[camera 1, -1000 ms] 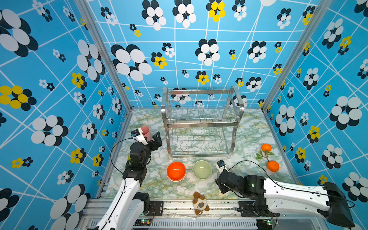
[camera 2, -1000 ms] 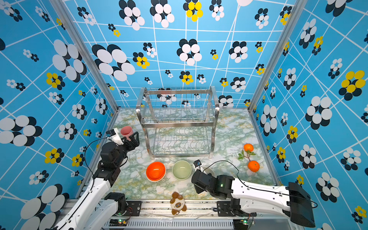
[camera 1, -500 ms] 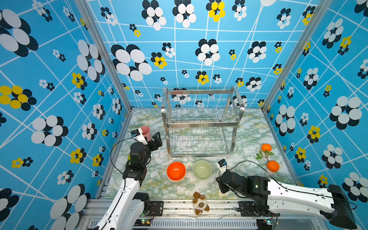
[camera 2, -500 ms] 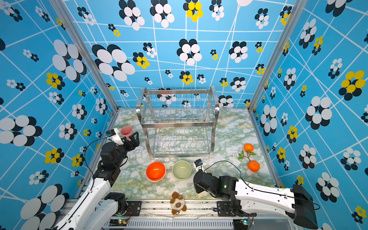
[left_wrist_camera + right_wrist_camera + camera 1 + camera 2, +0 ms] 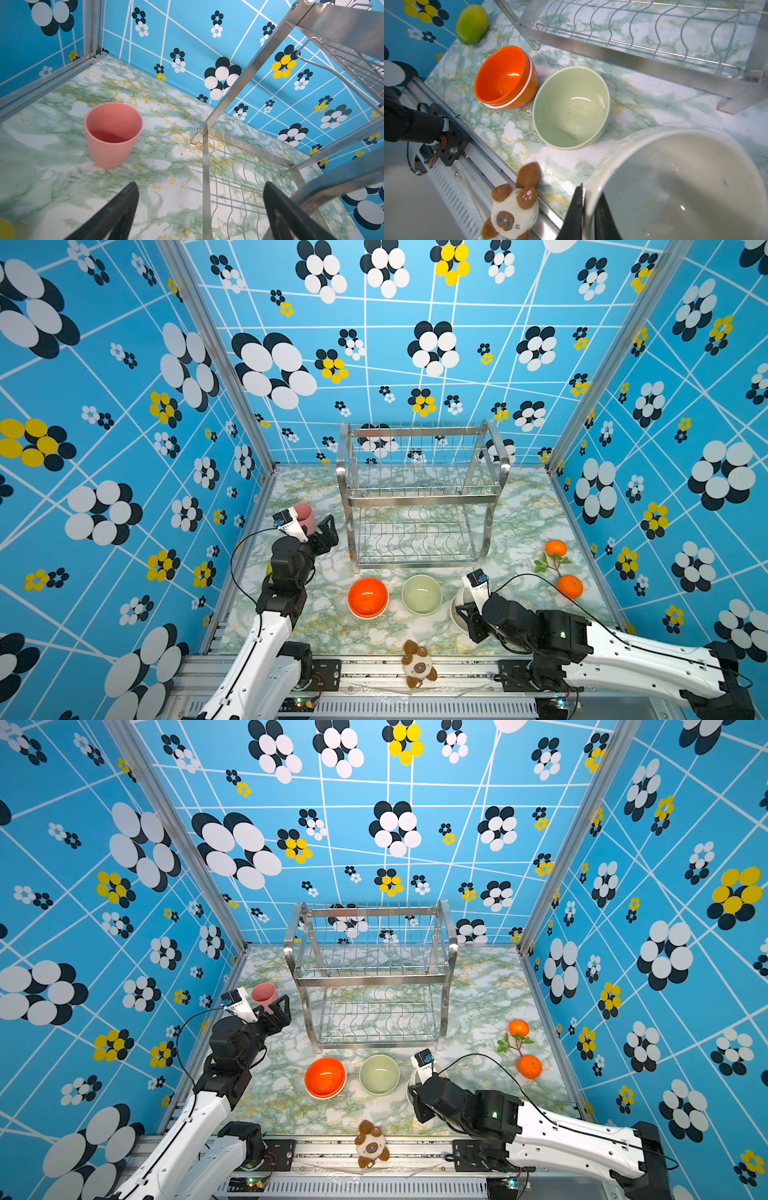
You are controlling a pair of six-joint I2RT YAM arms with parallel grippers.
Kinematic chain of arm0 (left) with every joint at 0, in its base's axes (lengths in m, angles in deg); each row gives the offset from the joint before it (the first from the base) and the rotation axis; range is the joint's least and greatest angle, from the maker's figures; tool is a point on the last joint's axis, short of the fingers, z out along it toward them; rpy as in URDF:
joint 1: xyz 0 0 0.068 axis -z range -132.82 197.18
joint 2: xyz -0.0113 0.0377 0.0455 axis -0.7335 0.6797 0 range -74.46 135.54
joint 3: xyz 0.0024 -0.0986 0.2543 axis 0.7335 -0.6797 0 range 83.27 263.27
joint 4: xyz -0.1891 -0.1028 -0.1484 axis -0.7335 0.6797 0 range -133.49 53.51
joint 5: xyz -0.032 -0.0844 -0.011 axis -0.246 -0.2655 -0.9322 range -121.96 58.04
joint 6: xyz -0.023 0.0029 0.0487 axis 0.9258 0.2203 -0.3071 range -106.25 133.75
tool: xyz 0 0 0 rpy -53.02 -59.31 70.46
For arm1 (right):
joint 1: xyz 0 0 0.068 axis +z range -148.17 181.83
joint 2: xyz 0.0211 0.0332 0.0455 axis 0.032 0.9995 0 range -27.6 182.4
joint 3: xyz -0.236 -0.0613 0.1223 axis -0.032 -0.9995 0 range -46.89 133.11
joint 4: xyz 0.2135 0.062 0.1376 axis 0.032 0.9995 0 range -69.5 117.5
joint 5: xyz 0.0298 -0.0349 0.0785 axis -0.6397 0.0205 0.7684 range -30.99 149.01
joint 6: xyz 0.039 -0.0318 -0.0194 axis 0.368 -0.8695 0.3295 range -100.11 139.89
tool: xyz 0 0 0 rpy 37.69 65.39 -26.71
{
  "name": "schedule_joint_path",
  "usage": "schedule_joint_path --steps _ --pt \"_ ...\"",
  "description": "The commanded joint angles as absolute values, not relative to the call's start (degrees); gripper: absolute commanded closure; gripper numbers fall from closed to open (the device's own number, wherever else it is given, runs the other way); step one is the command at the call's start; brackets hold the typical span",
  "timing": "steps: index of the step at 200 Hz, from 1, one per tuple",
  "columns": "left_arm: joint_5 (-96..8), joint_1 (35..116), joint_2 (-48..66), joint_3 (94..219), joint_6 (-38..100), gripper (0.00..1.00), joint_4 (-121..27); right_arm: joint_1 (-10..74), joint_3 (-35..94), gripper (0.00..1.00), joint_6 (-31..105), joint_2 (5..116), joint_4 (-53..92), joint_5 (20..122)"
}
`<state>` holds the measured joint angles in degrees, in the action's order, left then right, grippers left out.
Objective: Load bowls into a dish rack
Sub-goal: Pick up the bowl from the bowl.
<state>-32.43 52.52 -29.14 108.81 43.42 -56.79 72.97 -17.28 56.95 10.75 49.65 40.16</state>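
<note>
The steel two-tier dish rack (image 5: 419, 497) (image 5: 374, 973) stands at the middle back, with no dishes in it. In front of it sit a nested stack of orange bowls (image 5: 368, 597) (image 5: 504, 76), a white rim showing between them, and a sage green bowl (image 5: 421, 594) (image 5: 571, 106). To their right, my right gripper (image 5: 466, 616) (image 5: 588, 207) is shut on the rim of a cream-white bowl (image 5: 685, 182) (image 5: 457, 601), one finger inside and one outside. My left gripper (image 5: 326, 531) (image 5: 199, 199) hangs open and holds nothing, beside the rack's left leg.
A pink cup (image 5: 305, 516) (image 5: 112, 133) stands just beyond the left gripper. Two orange fruits (image 5: 555, 548) (image 5: 570, 586) with a leafy sprig lie at the right. A plush toy (image 5: 419, 664) rests on the front rail. A green mango (image 5: 472, 25) lies by the left wall.
My right gripper has closed onto the cream-white bowl's rim, and the right arm has shifted slightly. The left arm has not moved.
</note>
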Motion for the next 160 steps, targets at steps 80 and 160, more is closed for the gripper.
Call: schedule_joint_path --steps 80,160 --pt "-33.3 52.8 -28.9 107.8 44.6 0.05 -58.2 60.6 -18.5 0.99 53.7 14.6 14.5 57.7" --pt "-34.5 52.8 -28.5 107.0 46.0 0.05 -59.5 51.4 -18.2 1.00 63.1 38.5 -21.4 73.8"
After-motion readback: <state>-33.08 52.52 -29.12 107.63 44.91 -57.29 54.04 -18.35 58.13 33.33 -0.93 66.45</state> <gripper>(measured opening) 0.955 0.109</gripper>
